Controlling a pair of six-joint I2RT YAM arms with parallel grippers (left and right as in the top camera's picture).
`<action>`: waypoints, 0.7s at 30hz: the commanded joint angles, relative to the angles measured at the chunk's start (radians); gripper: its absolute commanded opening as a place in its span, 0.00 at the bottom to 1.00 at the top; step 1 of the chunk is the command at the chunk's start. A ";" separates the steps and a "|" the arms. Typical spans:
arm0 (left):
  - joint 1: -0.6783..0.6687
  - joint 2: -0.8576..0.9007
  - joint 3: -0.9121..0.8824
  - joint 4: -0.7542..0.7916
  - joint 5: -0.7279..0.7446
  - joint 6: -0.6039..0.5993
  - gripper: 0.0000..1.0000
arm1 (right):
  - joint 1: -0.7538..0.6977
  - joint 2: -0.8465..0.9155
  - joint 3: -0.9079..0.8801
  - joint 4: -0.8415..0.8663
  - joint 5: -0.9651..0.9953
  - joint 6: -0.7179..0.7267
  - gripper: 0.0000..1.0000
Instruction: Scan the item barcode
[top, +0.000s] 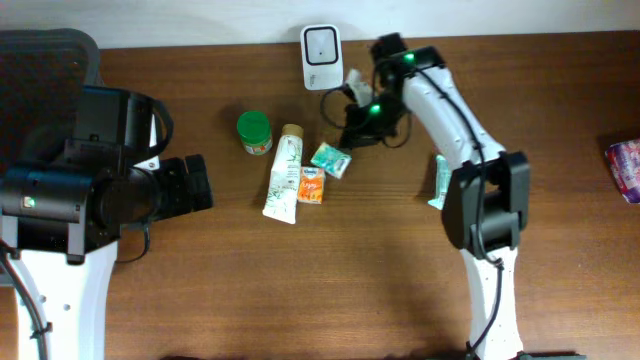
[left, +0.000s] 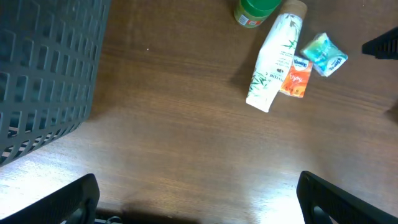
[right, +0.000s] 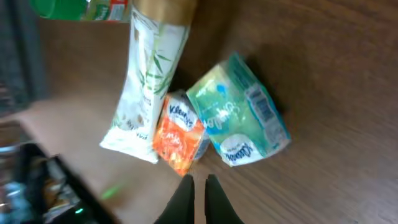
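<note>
The green tissue pack (right: 239, 112) lies on the wooden table (top: 380, 280), touching an orange Kleenex pack (right: 183, 138) that rests against a white tube (right: 146, 87). The right gripper (right: 199, 193) hovers just beside the green pack, fingers pinched together on nothing. The white barcode scanner (top: 320, 44) stands at the table's far edge. The left gripper (top: 198, 183) is spread wide, empty, well apart.

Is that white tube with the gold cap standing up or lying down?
Lying down. The white tube stretches flat along the table, its side visible from above, beside an orange packet.
</note>
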 joint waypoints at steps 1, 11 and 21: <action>0.000 -0.011 0.003 0.002 -0.004 -0.010 0.99 | -0.023 -0.011 -0.043 0.004 -0.141 -0.058 0.04; 0.000 -0.011 0.003 0.002 -0.003 -0.010 0.99 | 0.166 -0.022 0.013 -0.008 0.596 -0.122 0.39; 0.000 -0.011 0.003 0.002 -0.004 -0.010 0.99 | 0.328 -0.010 -0.044 0.079 0.933 -0.122 0.45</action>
